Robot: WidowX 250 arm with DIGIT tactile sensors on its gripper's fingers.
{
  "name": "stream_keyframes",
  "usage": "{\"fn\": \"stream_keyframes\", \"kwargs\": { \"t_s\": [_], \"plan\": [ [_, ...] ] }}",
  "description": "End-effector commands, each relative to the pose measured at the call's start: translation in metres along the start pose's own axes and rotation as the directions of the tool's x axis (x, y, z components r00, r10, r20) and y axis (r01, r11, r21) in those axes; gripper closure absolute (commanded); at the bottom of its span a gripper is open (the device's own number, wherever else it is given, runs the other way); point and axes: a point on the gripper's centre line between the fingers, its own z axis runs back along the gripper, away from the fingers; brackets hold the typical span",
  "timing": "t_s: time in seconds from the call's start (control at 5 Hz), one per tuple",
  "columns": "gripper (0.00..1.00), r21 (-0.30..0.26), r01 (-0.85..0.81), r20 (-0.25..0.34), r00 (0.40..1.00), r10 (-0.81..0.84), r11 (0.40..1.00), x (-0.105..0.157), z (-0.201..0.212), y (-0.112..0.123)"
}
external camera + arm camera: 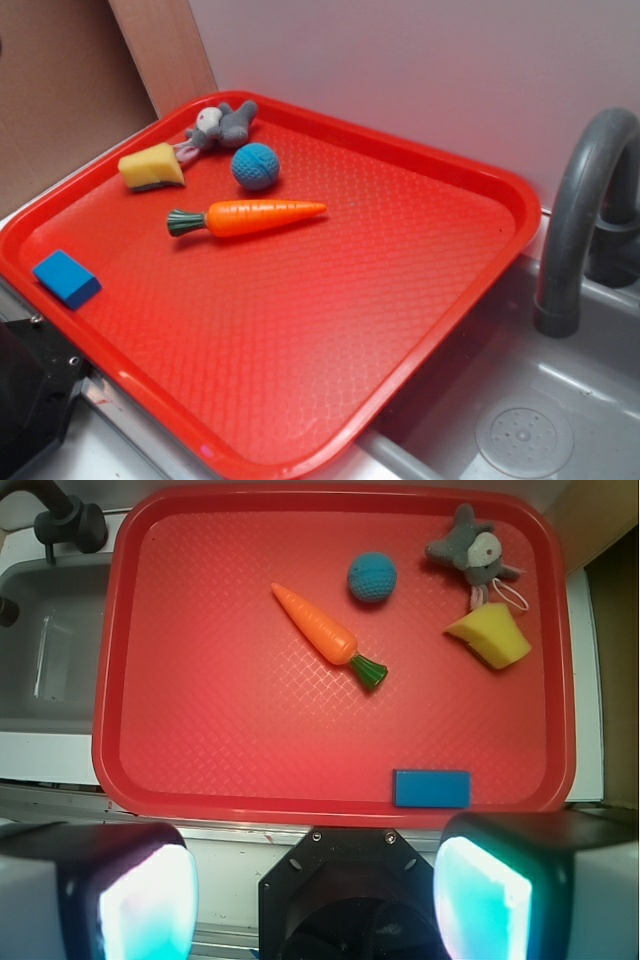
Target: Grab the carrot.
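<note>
Carrot (250, 216) flat on the red tray (300, 380), alone near mid-tray, just short of the blue knitted ball (255, 166). Gripper (315, 885) high above the tray's near edge, pads wide apart, nothing held. Best approach, probably: travel forward over the thick orange middle, turn the wrist to close across the width, descend straight. In the wrist view, long axis diagonal: tip toward upper left, green stem toward lower right. Yellow wedge (490, 637) right beside grey plush toy (470, 550), blue block (432, 788) well apart.
</note>
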Motion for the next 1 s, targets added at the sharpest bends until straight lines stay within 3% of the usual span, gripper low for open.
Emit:
{"fn": "stream_keyframes", "kwargs": {
  "t_s": [0.0, 0.2, 0.4, 0.6, 0.8],
  "plan": [
    [0.00, 0.000, 0.000, 0.000, 1.000, 0.000, 1.000, 0.000, 0.000, 0.000],
    [0.00, -0.014, -0.019, 0.007, 1.000, 0.019, 1.000, 0.011, -0.001, 0.003],
    [0.00, -0.021, -0.011, 0.071, 0.997, 0.012, 1.000, 0.039, -0.005, 0.014],
    [0.00, -0.015, 0.110, 0.048, 0.993, -0.109, 0.994, 0.077, -0.047, 0.035],
    [0.00, 0.040, 0.360, 0.050, 0.931, -0.362, 0.932, 0.094, -0.096, 0.036]
  ]
}}
